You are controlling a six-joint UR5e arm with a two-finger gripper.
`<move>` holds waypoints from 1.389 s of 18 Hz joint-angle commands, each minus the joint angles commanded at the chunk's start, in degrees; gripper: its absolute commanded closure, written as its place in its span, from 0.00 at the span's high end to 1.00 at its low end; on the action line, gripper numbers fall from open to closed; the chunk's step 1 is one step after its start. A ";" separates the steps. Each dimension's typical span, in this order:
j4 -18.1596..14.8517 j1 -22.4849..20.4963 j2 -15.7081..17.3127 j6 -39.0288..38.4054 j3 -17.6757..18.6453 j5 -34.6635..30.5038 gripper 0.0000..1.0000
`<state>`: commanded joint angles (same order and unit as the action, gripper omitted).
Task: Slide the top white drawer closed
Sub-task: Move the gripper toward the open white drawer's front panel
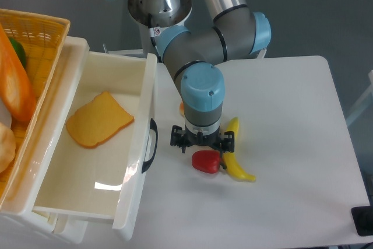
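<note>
The top white drawer (93,167) stands pulled far out of the cabinet toward the right, with a slice of toast (99,119) lying inside it. Its black curved handle (151,144) faces right on the drawer front. My gripper (202,144) points straight down over the table, just right of the handle and apart from it. Its black fingers show on either side of the wrist, spread wide open. A red pepper (206,161) lies right below it.
A yellow banana (234,158) lies beside the red pepper. A small orange thing (182,108) peeks out behind the arm. A yellow wicker basket (26,86) with bread and a green item sits on the cabinet at left. The lower drawer front (64,225) shows underneath.
</note>
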<state>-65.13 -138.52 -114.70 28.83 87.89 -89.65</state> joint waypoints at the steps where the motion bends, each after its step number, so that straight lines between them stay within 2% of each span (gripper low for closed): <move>1: 0.00 0.00 -0.09 -0.09 -0.09 0.96 1.00; 25: -0.53 0.53 0.44 -1.32 0.18 6.33 1.00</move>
<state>-65.65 -137.99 -114.26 27.51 88.07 -83.32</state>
